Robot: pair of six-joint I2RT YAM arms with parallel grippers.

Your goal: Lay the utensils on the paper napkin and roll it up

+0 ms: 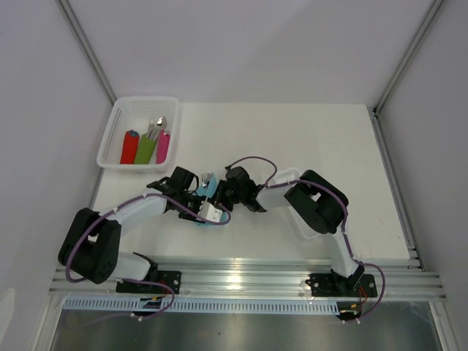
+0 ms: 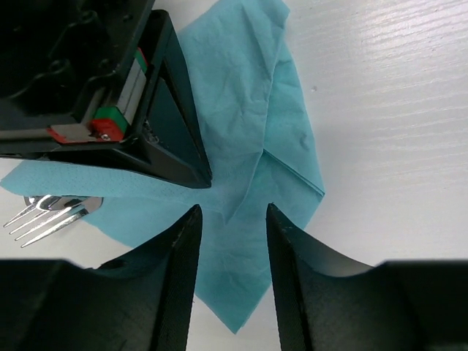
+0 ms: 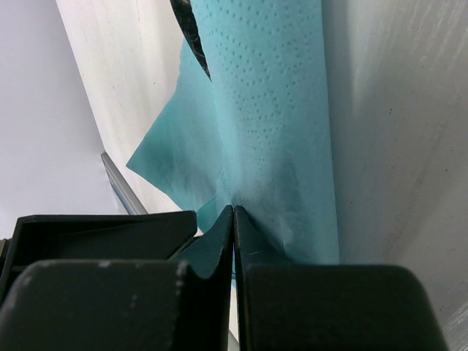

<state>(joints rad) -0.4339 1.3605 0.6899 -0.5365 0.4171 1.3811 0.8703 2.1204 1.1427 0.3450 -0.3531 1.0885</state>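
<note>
Creased teal napkin [image 2: 248, 124], fork tines [image 2: 40, 218] protruding

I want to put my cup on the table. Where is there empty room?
Put it on the wide bare stretch of table, right of the basket and out to the far right corner. The middle is crowded: the left pincer and right pincer meet there over the teal napkin and a fork.
</note>
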